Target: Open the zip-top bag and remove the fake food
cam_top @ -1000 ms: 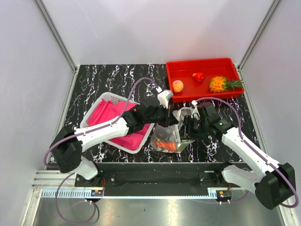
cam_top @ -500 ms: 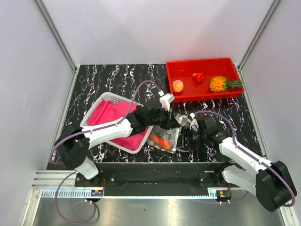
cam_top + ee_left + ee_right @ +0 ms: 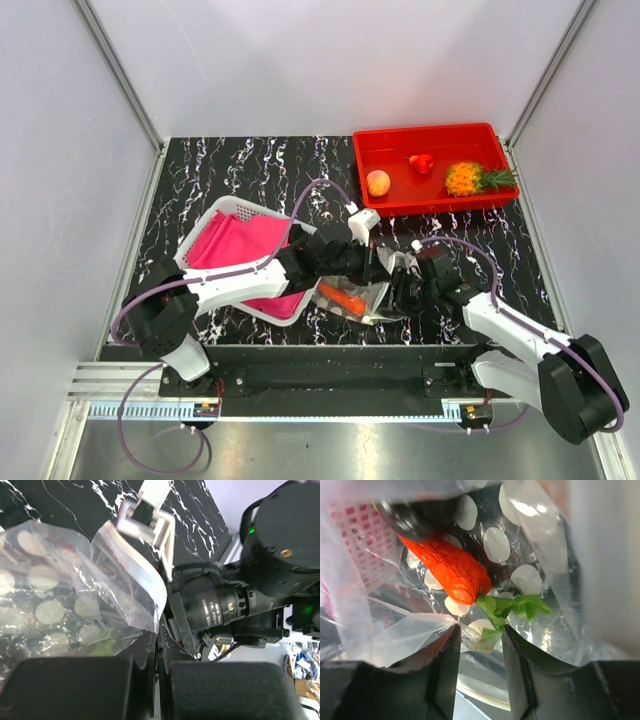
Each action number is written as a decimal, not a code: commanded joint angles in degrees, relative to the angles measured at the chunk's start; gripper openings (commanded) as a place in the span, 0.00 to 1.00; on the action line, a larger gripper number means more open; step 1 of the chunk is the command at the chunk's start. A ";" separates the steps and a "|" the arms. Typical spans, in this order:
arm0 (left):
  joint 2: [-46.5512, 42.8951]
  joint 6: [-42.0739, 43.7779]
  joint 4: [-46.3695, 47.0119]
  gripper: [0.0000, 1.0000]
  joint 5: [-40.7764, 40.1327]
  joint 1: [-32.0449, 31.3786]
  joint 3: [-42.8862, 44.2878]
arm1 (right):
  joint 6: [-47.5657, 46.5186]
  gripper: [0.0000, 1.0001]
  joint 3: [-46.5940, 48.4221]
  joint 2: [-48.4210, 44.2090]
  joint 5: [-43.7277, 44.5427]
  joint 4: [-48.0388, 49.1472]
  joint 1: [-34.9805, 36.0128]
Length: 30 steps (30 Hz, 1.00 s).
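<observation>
Starting overhead: the clear, dot-printed zip-top plastic bag [image 3: 368, 302] is seen lying on the black, white-veined marble tabletop [image 3: 230, 170], near its front edge and between the two grippers. An orange toy carrot [image 3: 343, 298] is visible through the film. The left gripper [image 3: 383, 268] is reached over the bag's far side, and the right gripper [image 3: 400, 290] is pushed in from the right.

Against a second ago, the left arm has been stretched further right, the right forearm has been brought lower toward the front edge, and the bag has been pulled flatter.

Nothing has been shifted in the red rectangular plastic tray [image 3: 430, 133]. The peach-orange round fruit [image 3: 378, 182], the small red piece [image 3: 422, 162] and the orange pineapple [image 3: 472, 178] with green crown are lying as before. The white mesh basket [image 3: 240, 208] with its pink cloth [image 3: 235, 260] is partly covered by the left arm.

Over to the left wrist: the left gripper [image 3: 159, 690] is closed tight, with a fold of the bag [image 3: 60, 605] pinched between its dark pads [image 3: 75, 690]. The white zip strip [image 3: 142, 572] is curled upward, just beside the black lens barrel [image 3: 225, 605] on the right arm.

Now the right wrist: the right gripper [image 3: 480, 632] is held with its jaws partway apart. Loose film is draped across the gap, and nothing is seen clamped. The carrot [image 3: 451, 572], with its green leaves [image 3: 512, 605], is lying inside the bag just ahead of the fingertips.
</observation>
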 commanded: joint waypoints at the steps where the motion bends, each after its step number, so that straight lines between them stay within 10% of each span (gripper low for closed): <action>1: -2.75 -0.86 3.94 0.00 0.47 -1.34 -0.64 | -2.00 0.48 2.22 -1.95 6.94 -2.14 0.27; 6: -4.69 -0.07 2.54 0.00 -0.32 -1.87 -0.29 | -5.69 0.61 4.60 1.91 7.66 -4.34 0.27; 17: -0.39 -1.03 4.37 0.00 1.52 -2.31 1.91 | -4.81 0.35 3.02 6.57 3.43 -0.39 0.27; 24: -1.43 -1.21 4.47 0.00 0.64 -2.93 -0.02 | -5.08 0.53 2.14 13.69 4.84 4.35 0.27; 30: -4.69 -1.03 3.77 0.00 -0.15 -2.93 -1.61 | -2.97 0.47 0.12 16.77 4.84 9.98 0.27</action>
